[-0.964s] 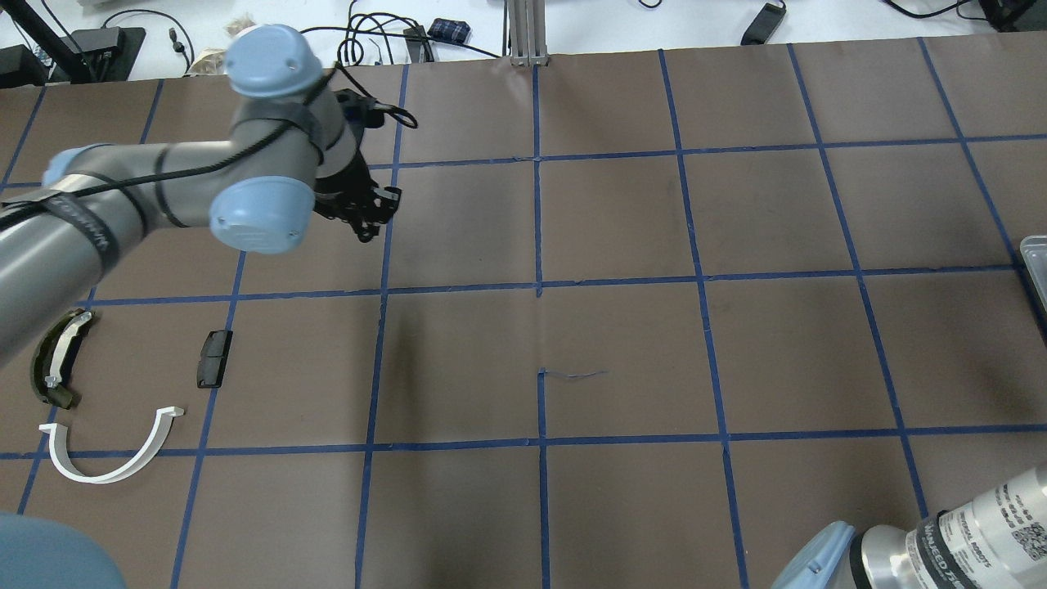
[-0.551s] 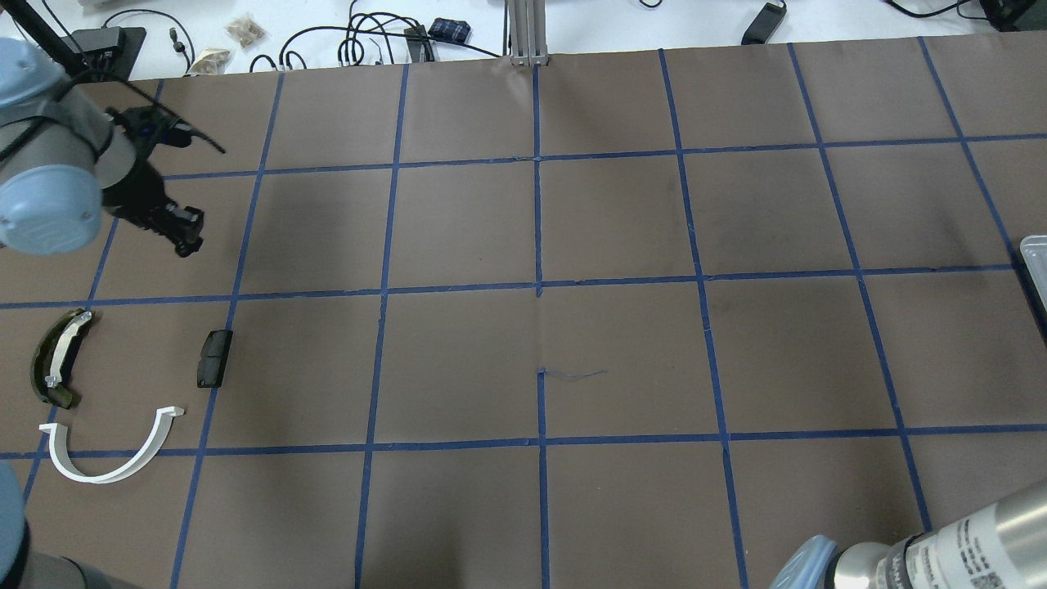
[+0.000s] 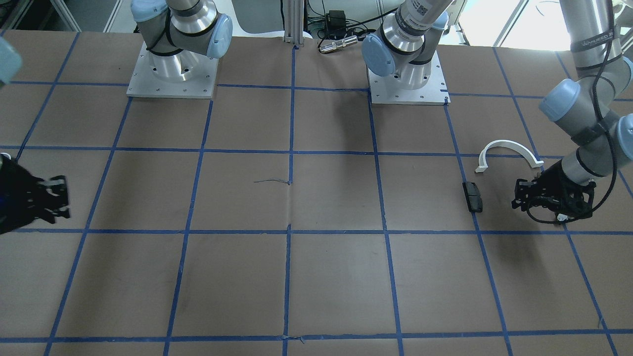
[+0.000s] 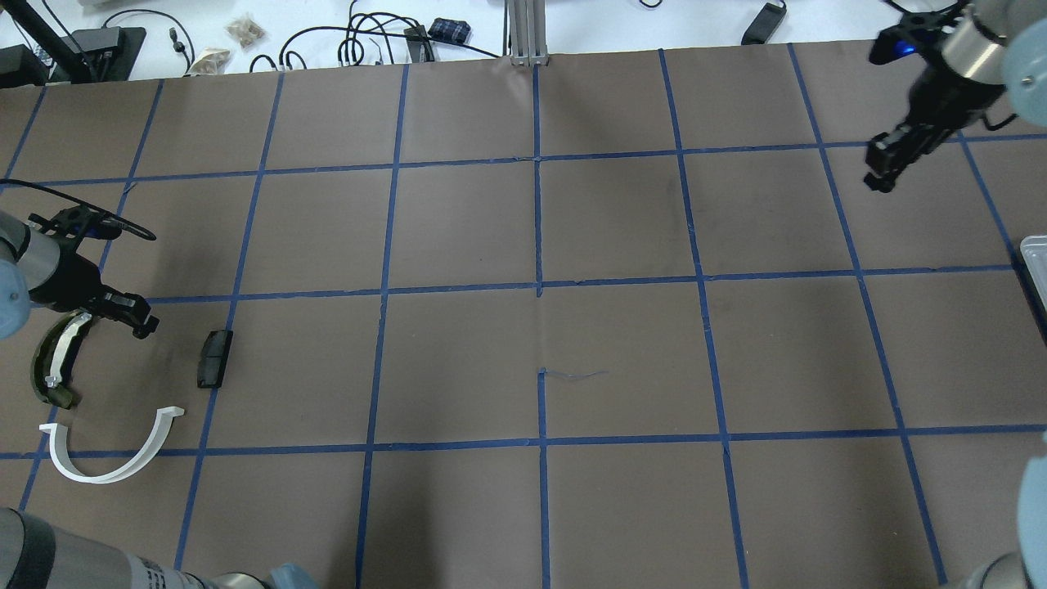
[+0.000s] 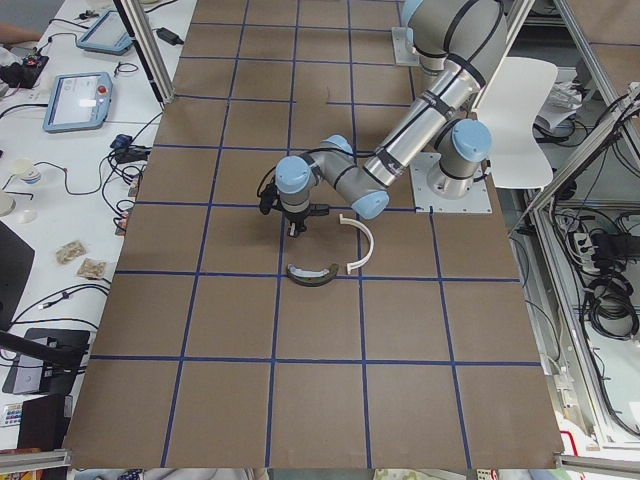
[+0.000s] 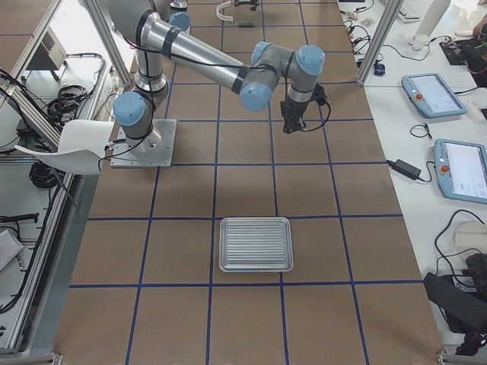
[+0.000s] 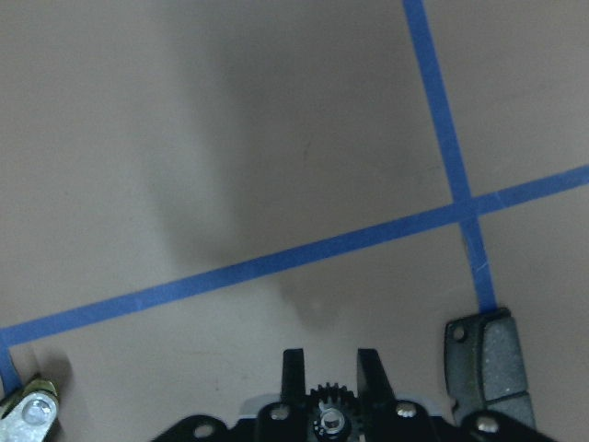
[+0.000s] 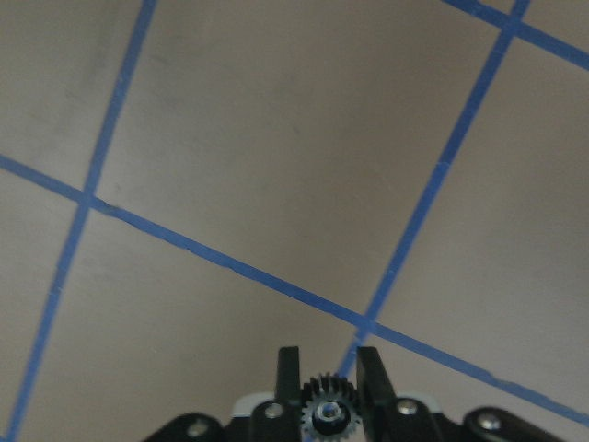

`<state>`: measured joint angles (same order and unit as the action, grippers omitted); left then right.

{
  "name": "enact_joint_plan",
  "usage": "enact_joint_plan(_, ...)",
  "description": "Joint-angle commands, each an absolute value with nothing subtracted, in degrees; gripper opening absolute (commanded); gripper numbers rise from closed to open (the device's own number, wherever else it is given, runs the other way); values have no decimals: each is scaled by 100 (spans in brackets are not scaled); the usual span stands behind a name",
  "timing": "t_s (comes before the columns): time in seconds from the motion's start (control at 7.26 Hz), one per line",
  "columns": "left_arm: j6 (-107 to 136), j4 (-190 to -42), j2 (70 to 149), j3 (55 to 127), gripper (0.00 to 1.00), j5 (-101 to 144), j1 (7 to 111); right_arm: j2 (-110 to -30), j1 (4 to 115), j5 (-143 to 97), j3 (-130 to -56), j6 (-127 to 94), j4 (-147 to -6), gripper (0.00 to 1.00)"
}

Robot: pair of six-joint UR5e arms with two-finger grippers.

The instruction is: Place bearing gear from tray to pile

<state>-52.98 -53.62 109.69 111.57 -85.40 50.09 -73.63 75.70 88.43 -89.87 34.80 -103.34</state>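
Hovering beside pile [image 4: 98,393], left pincer [image 4: 135,317] apparently holding nothing

left claw [image 4: 139,321] swung down beside the pile [image 4: 57,368], right claw [image 4: 887,168] newly at far right

1. The tray [image 6: 256,244], ridged and silver, lies flat on the brown table [image 6: 183,319] marked with blue tape lines [image 6: 214,190].
2. The near arm, the right one, reaches from its base plate [image 6: 144,142] across the table.
3. Its right gripper [image 6: 289,126] points down over the table, well apart from the tray; its jaw state cannot be told.
4. A white half-ring [image 6: 225,11] lies at the far end.
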Motion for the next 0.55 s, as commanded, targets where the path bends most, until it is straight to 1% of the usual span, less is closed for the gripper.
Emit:
enact_joint_plan(0.0,-5274,-4984,11126,11338,83,-8543,4939,-7121,9474,8816,-9061,268,-10649,2)
enact_joint_plan(0.14,-5160,-5201,11066,11338,92,-8560,5053,-6858,10188,8815,-9227,-737,-11375,2)
enact_joint_plan(0.28,-4942,-5560,10778,11138,96,-8552,5280,-6455,10561,8815,-9542,-1373,-12304,3)
enact_joint_plan(0.41,-4687,-5981,10741,10770,96,-8526,5804,-6094,10730,8789,-9849,-1702,-13410,7)
